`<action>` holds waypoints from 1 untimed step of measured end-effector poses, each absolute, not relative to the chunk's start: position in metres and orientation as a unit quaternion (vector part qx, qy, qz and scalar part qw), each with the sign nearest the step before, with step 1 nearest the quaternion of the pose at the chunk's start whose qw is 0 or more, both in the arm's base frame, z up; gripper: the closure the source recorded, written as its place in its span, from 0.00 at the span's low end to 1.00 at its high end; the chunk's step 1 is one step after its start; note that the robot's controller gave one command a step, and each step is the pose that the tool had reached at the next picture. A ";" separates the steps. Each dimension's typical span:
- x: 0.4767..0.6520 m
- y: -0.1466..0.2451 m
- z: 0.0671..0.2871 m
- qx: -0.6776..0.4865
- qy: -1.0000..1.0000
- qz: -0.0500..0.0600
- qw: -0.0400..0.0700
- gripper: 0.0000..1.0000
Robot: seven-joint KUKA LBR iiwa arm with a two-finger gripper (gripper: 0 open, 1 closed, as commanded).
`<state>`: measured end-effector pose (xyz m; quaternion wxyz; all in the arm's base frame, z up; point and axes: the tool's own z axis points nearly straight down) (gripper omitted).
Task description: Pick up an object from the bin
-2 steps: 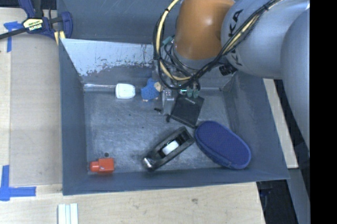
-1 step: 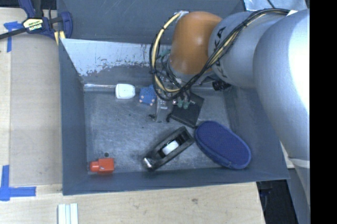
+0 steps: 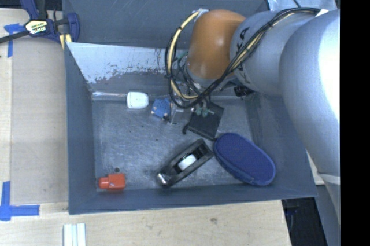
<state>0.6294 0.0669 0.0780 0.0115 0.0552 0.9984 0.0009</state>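
The grey bin (image 3: 80, 140) holds a few loose things spread over its floor. Furthest left, near the front left corner, lies a small orange block (image 3: 113, 182), well apart from everything else. Further along and toward the back wall sits a small white thing (image 3: 137, 101) with rounded corners. Just beside it, to its right, is a small blue thing (image 3: 160, 107), close under the back wall near the middle of the bin.

The gripper (image 3: 176, 107) is down at the floor just beside this small blue thing, on its right, and looks to be touching it. Cables (image 3: 173, 62) and shadow hide its tip, so whether it is released, clenched or grasping anything cannot be told.

Nearer the front, a black tape dispenser (image 3: 185, 162) with a white roll lies aslant. Above it a flat black square piece (image 3: 205, 121) sits tilted right under the wrist; whether it is loose or belongs to the robot is unclear. To the right of the dispenser, touching its end, rests a blue oval case (image 3: 245, 159) by the right wall.

The arm (image 3: 289, 59) comes in from the right, its wrist under an orange cover (image 3: 211, 45).
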 end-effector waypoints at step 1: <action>0.604 0.061 0.093 0.056 0.998 0.000 0.003 1.00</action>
